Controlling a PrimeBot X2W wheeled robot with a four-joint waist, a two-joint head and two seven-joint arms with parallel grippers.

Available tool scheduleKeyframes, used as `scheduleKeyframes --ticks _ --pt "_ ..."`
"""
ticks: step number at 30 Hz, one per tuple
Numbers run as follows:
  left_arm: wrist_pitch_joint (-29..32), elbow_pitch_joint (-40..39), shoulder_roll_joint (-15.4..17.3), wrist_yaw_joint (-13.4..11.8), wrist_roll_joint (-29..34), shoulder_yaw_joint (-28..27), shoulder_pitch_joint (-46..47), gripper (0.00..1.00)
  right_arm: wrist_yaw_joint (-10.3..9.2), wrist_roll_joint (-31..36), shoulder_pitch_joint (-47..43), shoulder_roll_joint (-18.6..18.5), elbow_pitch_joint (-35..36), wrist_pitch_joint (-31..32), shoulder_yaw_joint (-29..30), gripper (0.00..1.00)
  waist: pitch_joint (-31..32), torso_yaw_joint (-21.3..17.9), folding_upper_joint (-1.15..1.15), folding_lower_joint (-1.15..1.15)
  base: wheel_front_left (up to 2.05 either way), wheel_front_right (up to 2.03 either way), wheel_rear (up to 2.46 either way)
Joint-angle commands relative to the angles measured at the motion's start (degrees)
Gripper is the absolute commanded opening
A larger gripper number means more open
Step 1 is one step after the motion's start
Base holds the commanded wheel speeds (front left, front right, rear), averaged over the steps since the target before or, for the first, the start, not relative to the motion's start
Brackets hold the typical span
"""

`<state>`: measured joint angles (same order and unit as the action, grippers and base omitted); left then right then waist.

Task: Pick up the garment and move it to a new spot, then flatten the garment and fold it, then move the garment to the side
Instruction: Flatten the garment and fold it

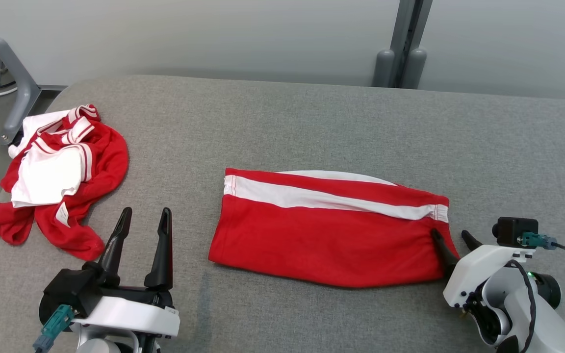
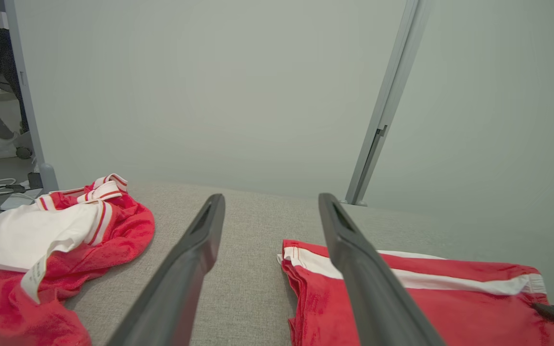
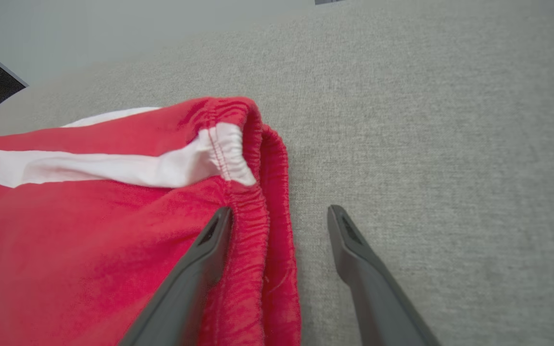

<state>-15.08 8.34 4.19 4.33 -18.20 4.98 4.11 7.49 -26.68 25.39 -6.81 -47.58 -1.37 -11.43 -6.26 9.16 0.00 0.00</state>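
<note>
- Currently the garment [image 1: 331, 230], red shorts with a white stripe [image 1: 312, 198], lies flat and doubled over near the middle of the grey table [image 1: 312, 113], long axis running left to right. Edges look squared, so I judge the fold done and the move to the side not yet made.
- At the shorts' right end sits the right gripper [image 1: 449, 233], its two fingers wide apart and holding nothing. In the right wrist view one finger lies over the red cloth just inside the elastic waistband [image 3: 258, 202]. The other lies over bare table just beside it, so the pincer straddles the gathered edge.
- Probable reason: the waistband is the thickest stack of layers, and a pinch there should catch them all at once. Whether the inner finger touches the cloth, I cannot tell.
- Over bare table, the left gripper [image 1: 146, 212] is likewise spread and empty, fingers pointing away from the robot, near the shorts' left hem but apart from it.
- Judgement: idle for now, held high and clear of the shorts while the right gripper alone moves them.
- A crumpled garment [image 1: 62, 181], red and white, lies at the table's left edge, well apart from the shorts. Any set-down spot on that side needs to avoid it.
</note>
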Motion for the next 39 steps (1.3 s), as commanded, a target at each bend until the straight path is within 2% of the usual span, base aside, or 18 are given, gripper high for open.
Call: scheduleKeyframes --ticks 1,12,13,14,15,24,28,36,39 --pt "-0.11 0.22 -0.05 0.33 0.32 -0.37 1.0 1.0 0.01 -0.54 0.72 0.13 -1.16 0.14 0.41 1.0 -0.22 0.2 0.0 0.0 0.0 0.0 0.0" --pt "-0.11 1.07 -0.41 1.54 1.66 -1.34 1.68 1.0 0.01 -8.04 2.6 2.32 -7.88 4.51 0.24 0.99 -0.63 1.15 0.0 0.0 0.0 0.0 0.0" --pt "-0.11 1.16 -0.44 1.55 1.7 -1.35 1.7 1.0 0.01 -8.58 2.76 2.47 -8.17 4.71 -0.01 0.42 -0.59 1.23 0.0 0.0 0.0 0.0 0.0" --pt "-0.11 1.23 -0.5 1.65 1.79 -1.38 1.72 1.0 0.01 -9.23 2.97 2.61 -8.17 4.59 -0.25 0.12 -0.55 1.29 0.0 0.0 0.0 0.0 0.0" --pt "-0.11 1.3 -0.53 1.66 1.88 -1.47 1.75 1.0 0.01 -9.78 3.17 2.64 -8.13 4.36 -0.56 0.0 -0.52 1.35 0.0 0.0 0.0 0.0 0.0" --pt "-0.11 1.38 -0.76 2.16 2.55 -1.91 1.04 1.0 0.02 -14.56 4.12 1.55 -5.77 0.08 -2.81 0.0 0.4 0.55 0.0 0.0 0.0 0.0 0.0" --pt "-0.11 1.41 -0.8 2.18 2.68 -1.87 0.48 1.0 0.01 -16.65 3.56 0.57 -5.04 0.64 -3.21 0.0 0.82 -0.28 0.0 0.0 0.0 0.0 0.0" --pt "-0.12 2.14 -0.99 2.47 2.4 -1.17 0.15 1.0 0.01 -18.87 1.45 -6.84 -3.8 1.85 -2.68 0.0 1.67 -2.92 0.0 0.0 0.0 0.0 0.0" --pt "-0.12 2.56 -1.02 2.58 2.22 -0.79 0.11 1.0 0.01 -19.46 1.08 -7.86 -2.91 2.68 -2.44 0.0 1.97 -3.65 0.0 0.0 0.0 0.0 0.0"
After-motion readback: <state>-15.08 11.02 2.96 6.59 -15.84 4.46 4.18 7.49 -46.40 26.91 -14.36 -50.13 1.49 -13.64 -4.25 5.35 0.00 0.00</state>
